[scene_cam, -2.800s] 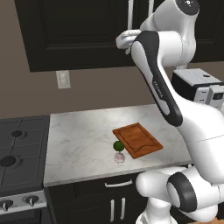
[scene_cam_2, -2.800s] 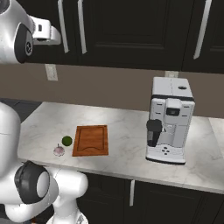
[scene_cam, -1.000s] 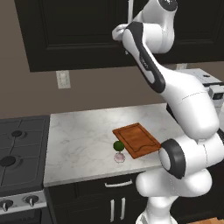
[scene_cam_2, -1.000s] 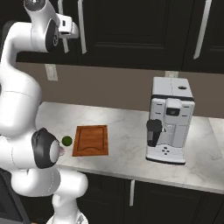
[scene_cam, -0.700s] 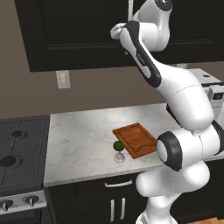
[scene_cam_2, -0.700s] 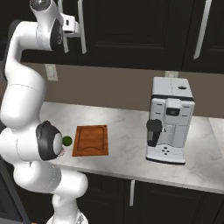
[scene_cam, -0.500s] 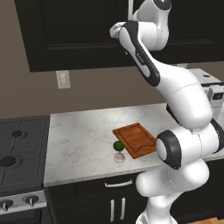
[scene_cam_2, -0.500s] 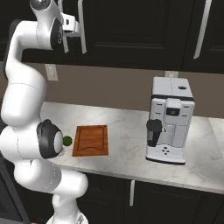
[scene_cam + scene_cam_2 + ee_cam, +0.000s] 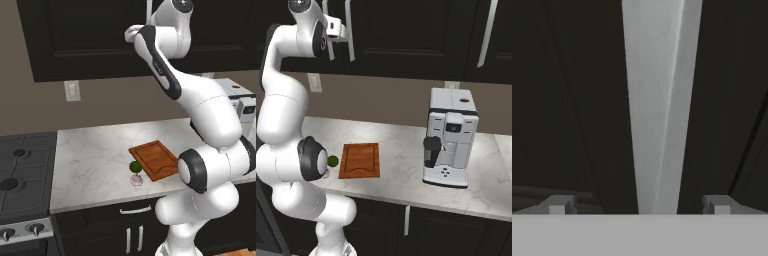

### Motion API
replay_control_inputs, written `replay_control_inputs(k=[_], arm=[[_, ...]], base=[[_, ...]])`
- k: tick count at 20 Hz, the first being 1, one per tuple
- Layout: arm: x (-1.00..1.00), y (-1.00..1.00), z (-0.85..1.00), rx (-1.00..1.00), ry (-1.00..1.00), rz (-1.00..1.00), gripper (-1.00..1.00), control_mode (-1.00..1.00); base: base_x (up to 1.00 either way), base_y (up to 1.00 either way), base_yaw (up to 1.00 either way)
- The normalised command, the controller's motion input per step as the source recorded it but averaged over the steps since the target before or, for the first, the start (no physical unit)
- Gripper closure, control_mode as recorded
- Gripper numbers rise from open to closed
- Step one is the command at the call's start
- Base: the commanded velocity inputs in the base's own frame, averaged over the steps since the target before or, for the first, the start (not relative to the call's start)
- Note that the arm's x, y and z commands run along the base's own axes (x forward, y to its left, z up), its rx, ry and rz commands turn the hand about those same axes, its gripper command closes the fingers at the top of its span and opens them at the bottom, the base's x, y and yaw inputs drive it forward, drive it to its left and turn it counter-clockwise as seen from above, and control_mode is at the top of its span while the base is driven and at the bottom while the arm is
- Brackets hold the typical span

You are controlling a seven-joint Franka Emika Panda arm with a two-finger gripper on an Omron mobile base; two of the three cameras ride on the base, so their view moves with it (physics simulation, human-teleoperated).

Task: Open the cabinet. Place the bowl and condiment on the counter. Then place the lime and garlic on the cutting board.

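Cabinet (image 9: 406, 35) is your target, and the whole coming move turns on its silver bar handle (image 9: 657, 105). Take that handle as your landmark. Reading the hand view from left to right, you see the left fingertip (image 9: 559, 204) well off to the handle's left, then the handle itself running lengthwise up the middle of the view, then the right fingertip on its right. So the gripper (image 9: 639, 205) is spread wide with nothing held, and the bar's long axis lies square across the line between the two tips.

In the right base view the hand sits high against the closed cabinet doors, right at the handle. How near the tips are to the metal you cannot tell from here. My judgement: you push a little further in so the bar sits between the fingers, then clamp and pull.

Well below the handle, the lime (image 9: 135, 166) and garlic (image 9: 136, 180) rest on the counter (image 9: 90, 155), just left of the cutting board (image 9: 156, 159).
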Motion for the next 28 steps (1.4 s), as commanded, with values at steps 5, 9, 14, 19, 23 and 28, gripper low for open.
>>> replay_control_inputs(k=[5, 9, 14, 19, 23, 28], arm=[[0.63, 0.00, -0.46, -0.07, -0.02, 0.00, -1.00, -1.00], [0.65, 0.00, -0.41, -0.07, 0.00, 0.00, 1.00, -1.00], [0.54, 0.00, -0.26, -0.01, 0.00, 0.00, 1.00, -1.00], [0.65, 0.14, -0.36, 0.01, 0.02, 0.03, 1.00, -1.00], [0.90, 0.26, -0.64, 0.00, 0.00, 0.02, 1.00, -1.00], [0.58, 0.20, -0.76, -0.01, -0.19, -0.01, 1.00, -1.00]], base=[[0.00, 0.00, 0.00], [0.00, 0.00, 0.00], [0.00, 0.00, 0.00], [0.00, 0.00, 0.00], [0.00, 0.00, 0.00], [0.00, 0.00, 0.00]])
